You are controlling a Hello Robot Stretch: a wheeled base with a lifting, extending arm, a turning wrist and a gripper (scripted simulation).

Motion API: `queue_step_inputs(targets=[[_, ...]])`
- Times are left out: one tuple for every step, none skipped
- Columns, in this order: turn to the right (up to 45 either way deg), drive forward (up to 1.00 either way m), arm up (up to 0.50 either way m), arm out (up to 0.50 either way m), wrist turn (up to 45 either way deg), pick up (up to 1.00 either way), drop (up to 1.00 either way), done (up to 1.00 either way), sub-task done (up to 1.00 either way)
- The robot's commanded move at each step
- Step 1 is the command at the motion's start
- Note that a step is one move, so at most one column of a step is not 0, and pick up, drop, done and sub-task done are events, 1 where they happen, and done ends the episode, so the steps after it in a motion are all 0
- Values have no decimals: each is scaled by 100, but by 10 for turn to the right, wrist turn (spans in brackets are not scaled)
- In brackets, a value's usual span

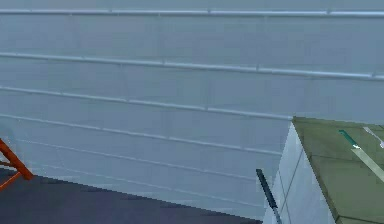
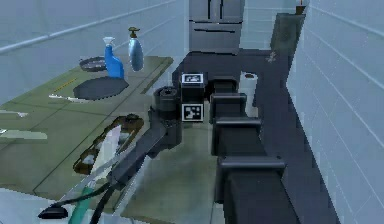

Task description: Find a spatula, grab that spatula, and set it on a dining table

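Arm bar (image 2: 250, 185) nearest. Hand (image 2: 90, 195) before cluttered green tabletop (image 2: 40, 135); cannot tell whether it grips anything. Blue spray bottle (image 2: 113, 60) farther back.

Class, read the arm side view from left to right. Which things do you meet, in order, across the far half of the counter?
blue spray bottle → slim bottle → white squares with black marks → white cylinder
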Motion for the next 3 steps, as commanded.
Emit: queue_step_inputs(targets=[[0,0,0,-16,0,0,0,0,0],[-450,0,0,0,0,0,0,0,0],[-360,0,0,0,0,0,0,0,0]])
